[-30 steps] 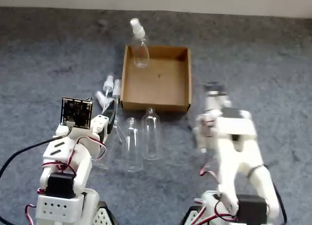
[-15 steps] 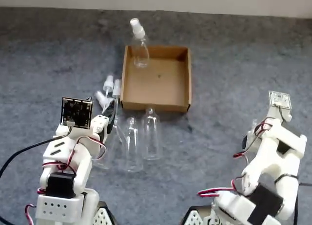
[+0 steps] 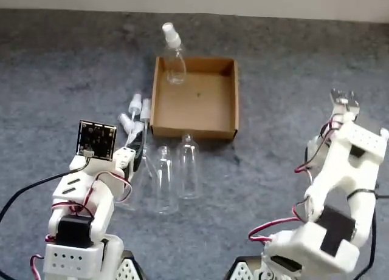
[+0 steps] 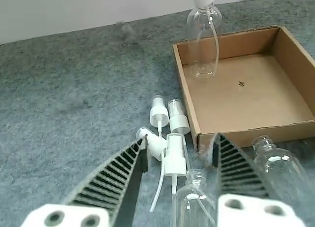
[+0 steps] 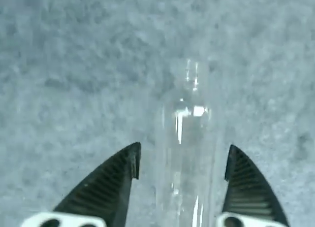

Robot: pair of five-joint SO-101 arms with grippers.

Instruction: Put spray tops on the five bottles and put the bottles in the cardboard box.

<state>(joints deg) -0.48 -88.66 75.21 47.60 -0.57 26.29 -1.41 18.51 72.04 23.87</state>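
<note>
left jaws open over spray tops [image 4: 175, 155], right jaws open astride a clear bottle [image 5: 189, 148]

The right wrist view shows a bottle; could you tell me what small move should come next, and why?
Probably shut the right tool on the clear bottle: it lies on the grey table between the open jaws, touching neither, so a grasp looks ready.

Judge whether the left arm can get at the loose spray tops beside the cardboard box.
Probably yes: the left pincer hangs open right over the spray tops, and nothing covers them; an uncapped bottle sits close by.
</note>
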